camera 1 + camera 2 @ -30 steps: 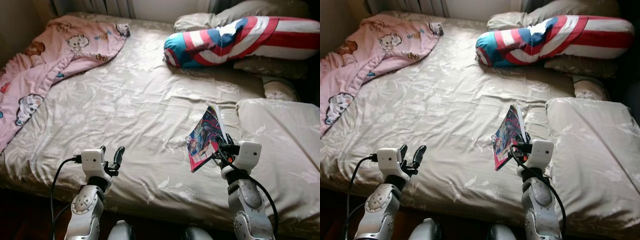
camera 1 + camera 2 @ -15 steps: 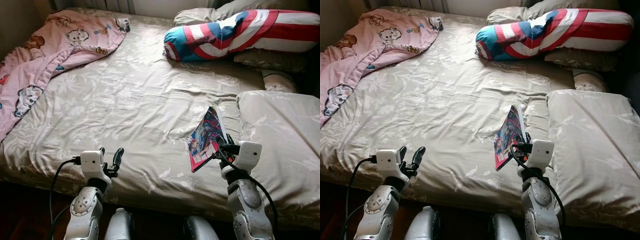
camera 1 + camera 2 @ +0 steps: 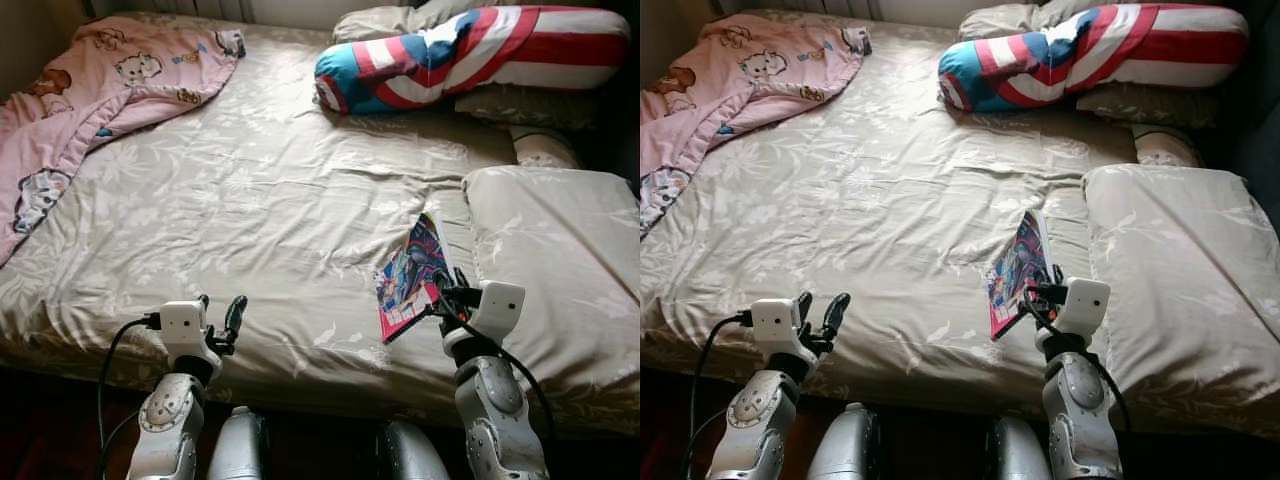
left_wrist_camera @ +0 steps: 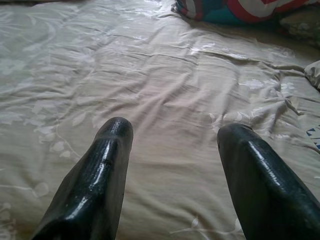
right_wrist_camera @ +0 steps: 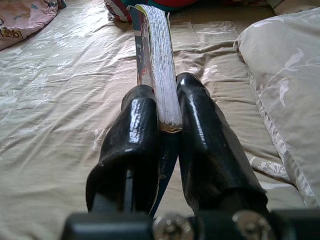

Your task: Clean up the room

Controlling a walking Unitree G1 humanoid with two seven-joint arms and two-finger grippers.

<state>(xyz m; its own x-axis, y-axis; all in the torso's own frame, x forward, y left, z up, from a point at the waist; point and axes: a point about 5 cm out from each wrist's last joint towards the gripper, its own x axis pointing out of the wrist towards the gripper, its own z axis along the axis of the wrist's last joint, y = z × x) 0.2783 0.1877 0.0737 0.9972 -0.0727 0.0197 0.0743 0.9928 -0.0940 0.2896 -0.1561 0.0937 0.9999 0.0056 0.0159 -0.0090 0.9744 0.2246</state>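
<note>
While the beige floral bedsheet (image 3: 270, 200) has slid slightly up the frame, the right gripper (image 5: 167, 125) keeps its fingers clamped on the thin colourful paperback book (image 3: 412, 278), lower right of centre, lifted off the bed and likely being carried away. Its long axis tilts upward, pages edge-on. The left gripper (image 4: 172, 150), lower left, hangs spread and empty.

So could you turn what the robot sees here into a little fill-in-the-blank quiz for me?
1. The right gripper is clamped on a ____.
2. The left gripper hovers over the bed with its jaws ____.
3. The blanket with cartoon animals at the robot's far left is ____ in colour.
4. The long cushion by the pillows is striped red, white and ____.

Missing words: book; open; pink; blue
</note>
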